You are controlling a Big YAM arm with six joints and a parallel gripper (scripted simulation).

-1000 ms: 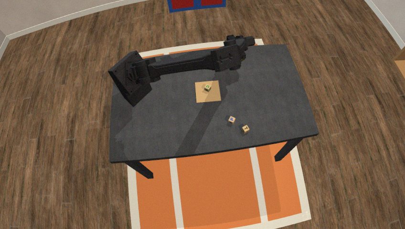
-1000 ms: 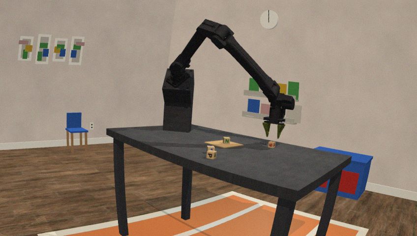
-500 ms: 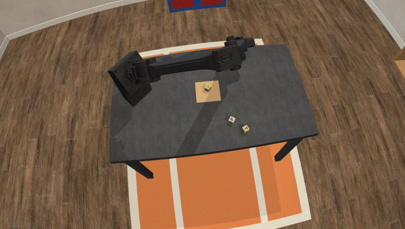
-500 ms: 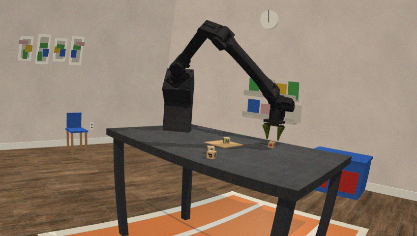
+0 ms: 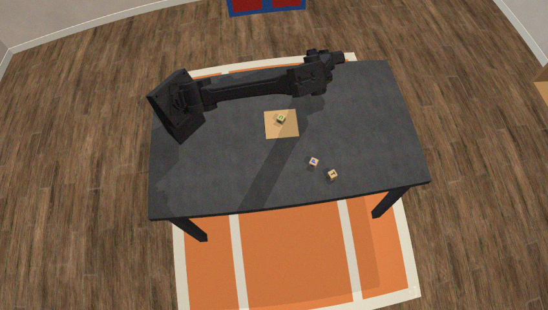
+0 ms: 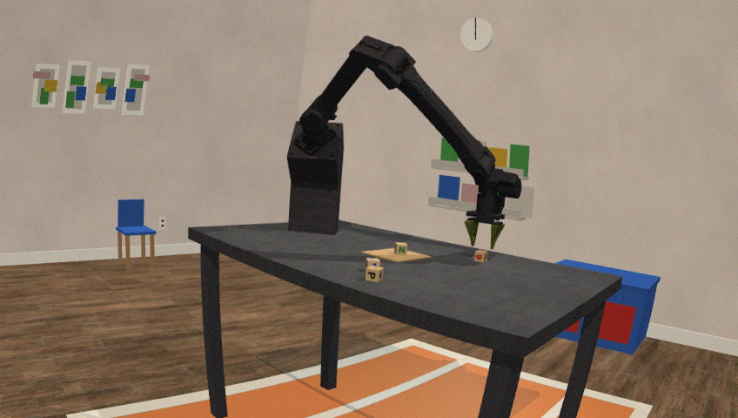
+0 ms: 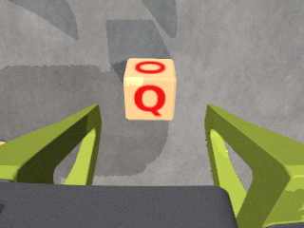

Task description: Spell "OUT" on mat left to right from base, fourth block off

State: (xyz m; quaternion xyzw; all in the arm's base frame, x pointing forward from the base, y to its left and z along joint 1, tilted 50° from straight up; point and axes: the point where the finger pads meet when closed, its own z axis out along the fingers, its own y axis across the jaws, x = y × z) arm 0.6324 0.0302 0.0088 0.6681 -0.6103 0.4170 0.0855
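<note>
A tan mat (image 5: 280,124) lies mid-table with a green-lettered U block (image 5: 281,118) on it; it also shows in the side view (image 6: 400,248). A blue P block (image 5: 313,162) and a T block (image 5: 332,174) sit off the mat toward the front right. A red-lettered block (image 7: 150,89) (image 6: 480,255), Q on its top face and O on its side, rests on the table beyond the mat. My gripper (image 6: 483,240) hangs open a little above this block, its fingers apart on either side and not touching it. In the overhead view my arm hides this block.
The robot base (image 5: 176,105) stands at the table's far left corner. The arm (image 5: 261,82) stretches along the back edge. The red-lettered block lies near the table's back edge.
</note>
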